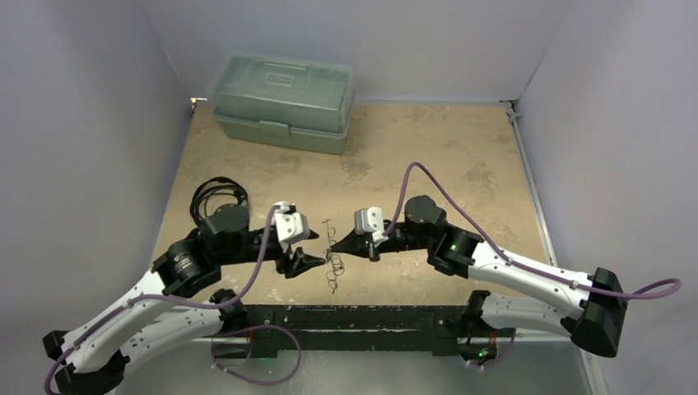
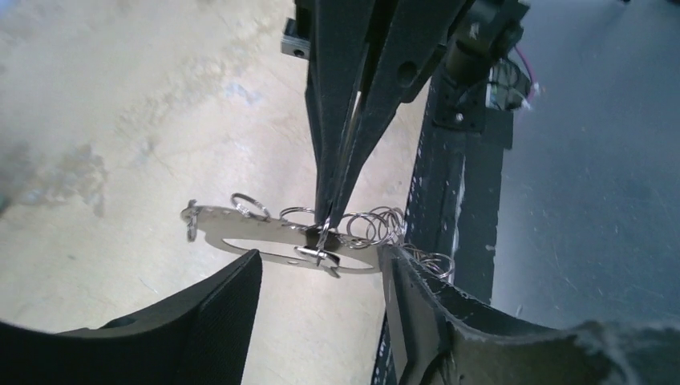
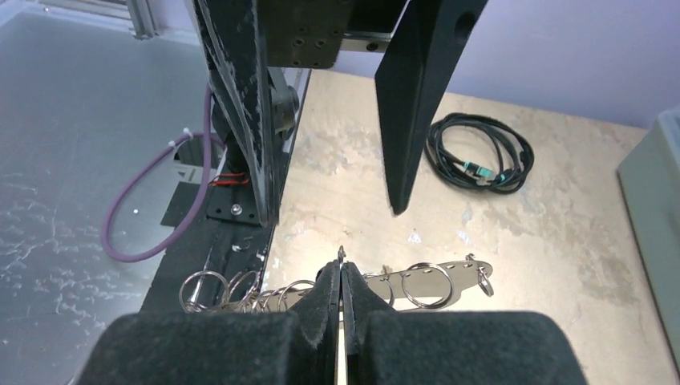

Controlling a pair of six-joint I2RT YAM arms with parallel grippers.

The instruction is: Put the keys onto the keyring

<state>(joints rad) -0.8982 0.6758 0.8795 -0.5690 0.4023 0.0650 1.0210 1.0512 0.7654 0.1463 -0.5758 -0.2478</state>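
The keyring is a thin silvery oval plate with several small rings on it, between the two grippers near the table's front edge. It also shows in the left wrist view and the right wrist view. My right gripper is shut; its tips grip the keyring at the plate's middle. The plate hangs at those tips in the left wrist view. My left gripper is open and empty, its fingers either side of the keyring's near part.
A green lidded toolbox stands at the back left. A black coiled cable lies behind the left arm, and also shows in the right wrist view. The black base rail runs along the front edge. Grey walls close in both sides.
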